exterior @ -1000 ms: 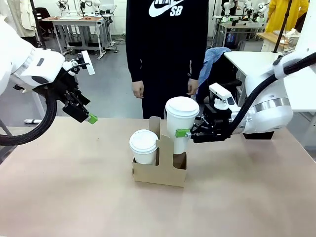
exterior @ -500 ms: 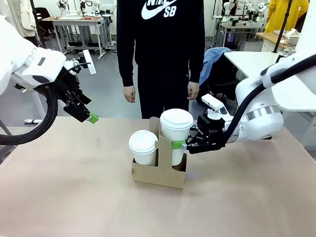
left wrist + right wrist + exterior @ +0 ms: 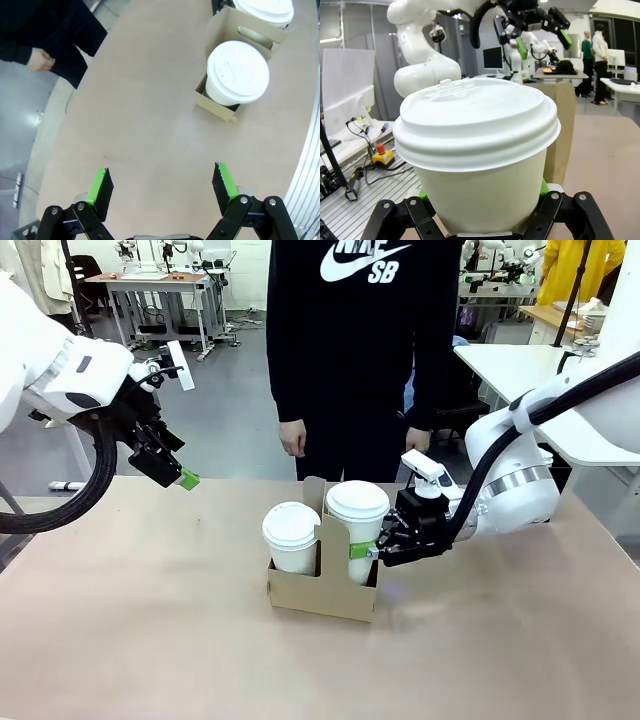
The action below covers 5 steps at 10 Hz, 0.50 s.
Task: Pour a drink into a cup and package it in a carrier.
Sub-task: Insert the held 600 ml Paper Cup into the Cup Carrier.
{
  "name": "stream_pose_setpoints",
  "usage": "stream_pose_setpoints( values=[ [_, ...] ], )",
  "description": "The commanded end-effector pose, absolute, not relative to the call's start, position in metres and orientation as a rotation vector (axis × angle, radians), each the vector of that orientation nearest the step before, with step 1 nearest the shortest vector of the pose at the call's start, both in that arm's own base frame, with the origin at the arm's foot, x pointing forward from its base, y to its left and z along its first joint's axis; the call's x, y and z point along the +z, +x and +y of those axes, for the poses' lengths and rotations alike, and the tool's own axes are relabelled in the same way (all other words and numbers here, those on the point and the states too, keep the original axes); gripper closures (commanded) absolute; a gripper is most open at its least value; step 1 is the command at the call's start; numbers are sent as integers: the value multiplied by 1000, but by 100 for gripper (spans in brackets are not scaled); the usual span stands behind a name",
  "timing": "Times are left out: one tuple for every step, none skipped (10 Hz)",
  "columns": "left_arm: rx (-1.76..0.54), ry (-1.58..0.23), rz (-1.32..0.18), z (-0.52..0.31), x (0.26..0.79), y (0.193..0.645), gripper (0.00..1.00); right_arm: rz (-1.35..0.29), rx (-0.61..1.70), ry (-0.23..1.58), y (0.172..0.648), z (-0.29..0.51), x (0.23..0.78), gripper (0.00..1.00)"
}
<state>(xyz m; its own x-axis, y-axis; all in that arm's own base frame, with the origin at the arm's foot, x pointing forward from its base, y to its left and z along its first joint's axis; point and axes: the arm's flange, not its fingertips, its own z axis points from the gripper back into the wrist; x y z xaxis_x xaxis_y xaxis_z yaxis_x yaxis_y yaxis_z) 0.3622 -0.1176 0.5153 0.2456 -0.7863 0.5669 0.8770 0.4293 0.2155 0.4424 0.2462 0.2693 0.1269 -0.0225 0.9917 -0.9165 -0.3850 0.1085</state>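
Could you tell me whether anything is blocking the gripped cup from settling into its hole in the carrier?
Nothing visible does. The right gripper holds the lidded cup, already partly down in the right-hand hole of the carrier. The second cup sits across the handle panel.

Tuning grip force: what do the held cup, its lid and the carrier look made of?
Cup, held in the right gripper: looks like matte white paper, with a plain, dull wall.
Lid: probably thin moulded plastic, with a slight sheen, a stepped rim and a raised sip tab.
Carrier: brown uncoated cardboard, matte, with folded edges and a flat handle panel.
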Motion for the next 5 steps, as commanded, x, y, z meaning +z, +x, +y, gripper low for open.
stream_pose_setpoints(
  values=[
    [-1128,-156,-677,-118,516,361,0,-931,1437,1595,448,246,259,19],
    [-1128,-156,-677,-118,516,361,0,-928,1434,1608,448,246,254,19],
    [-1128,-156,-677,-118,516,361,0,-928,1443,1605,447,246,250,19],
    [-1128,-156,-677,-118,516,361,0,-929,1462,1592,447,246,248,19],
    [-1128,-156,-677,-118,516,361,0,-928,1471,1577,448,246,245,19]
  ],
)
